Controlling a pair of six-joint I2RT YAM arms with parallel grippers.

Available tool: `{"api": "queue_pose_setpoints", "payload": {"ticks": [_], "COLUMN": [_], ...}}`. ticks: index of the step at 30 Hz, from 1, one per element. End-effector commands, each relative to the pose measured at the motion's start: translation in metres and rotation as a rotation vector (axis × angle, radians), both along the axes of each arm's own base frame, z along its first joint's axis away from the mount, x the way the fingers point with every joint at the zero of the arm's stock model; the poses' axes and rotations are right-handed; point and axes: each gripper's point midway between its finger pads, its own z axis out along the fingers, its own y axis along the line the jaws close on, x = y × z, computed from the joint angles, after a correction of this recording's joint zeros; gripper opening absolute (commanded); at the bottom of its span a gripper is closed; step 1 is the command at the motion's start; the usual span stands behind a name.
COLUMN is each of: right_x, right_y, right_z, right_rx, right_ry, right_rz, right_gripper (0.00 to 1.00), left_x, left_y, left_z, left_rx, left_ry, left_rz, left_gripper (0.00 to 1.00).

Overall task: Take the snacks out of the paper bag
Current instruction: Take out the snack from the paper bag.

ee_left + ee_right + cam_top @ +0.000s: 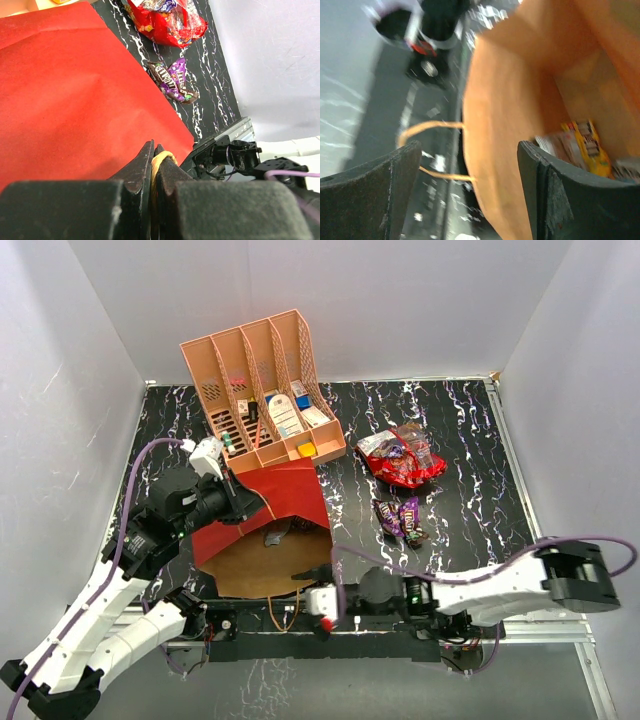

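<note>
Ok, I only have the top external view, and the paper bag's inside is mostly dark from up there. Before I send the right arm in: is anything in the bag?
Observer: Yes. The right wrist view is blurred, but it shows a yellow packet lying inside the paper bag.
Operator: Is the right gripper ready for it?
Observer: The right gripper is at the bag's mouth, jaws wide open and holding nothing.
Operator: What is the left one clamped on?
Observer: In the left wrist view, the left gripper is shut on the tan cord handle.
</note>
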Motion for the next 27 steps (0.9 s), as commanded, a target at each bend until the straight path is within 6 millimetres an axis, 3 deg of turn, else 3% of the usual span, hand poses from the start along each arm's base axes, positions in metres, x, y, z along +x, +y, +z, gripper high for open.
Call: {"api": "queue_pose_setpoints", "payload": {"ticks": [1,4,8,12,19,27], "right_x": [0.076,0.097,0.127,0.148,0.189,0.209], "right_y": [0.016,0.024,0.023,0.026,0.016,0.005], "right_z": [0.032,0.013,-0.013,-0.026,-0.04,-0.076], "right_rx": [0.041,-0.057,-0.177,-0.249,-0.36,-0.462], "right_ry": [-0.321,-0.417,-0.553,-0.59,-0.588,-0.585], "right_rz": [-0.411,-0.515,-0.675,-0.745,-0.85,-0.866], "right_gripper": [0.81,0.83,0.93,0.95,0.89,0.78], "left_x": [-0.001,-0.003,-0.005,-0.006,-0.005,-0.006], "left_y": [-0.003,-0.003,-0.001,0.0,-0.004,-0.003], "left_z": [0.023,0.024,0.026,0.024,0.022,0.022], "left_rx": [-0.048,-0.064,-0.068,-0.059,-0.075,-0.072], "left_ry": [-0.046,-0.049,-0.058,-0.054,-0.048,-0.047], "left_rz": [-0.013,-0.016,-0.011,-0.013,-0.026,-0.022], "left_gripper": [0.0,0.0,0.0,0.0,0.0,0.0]}}
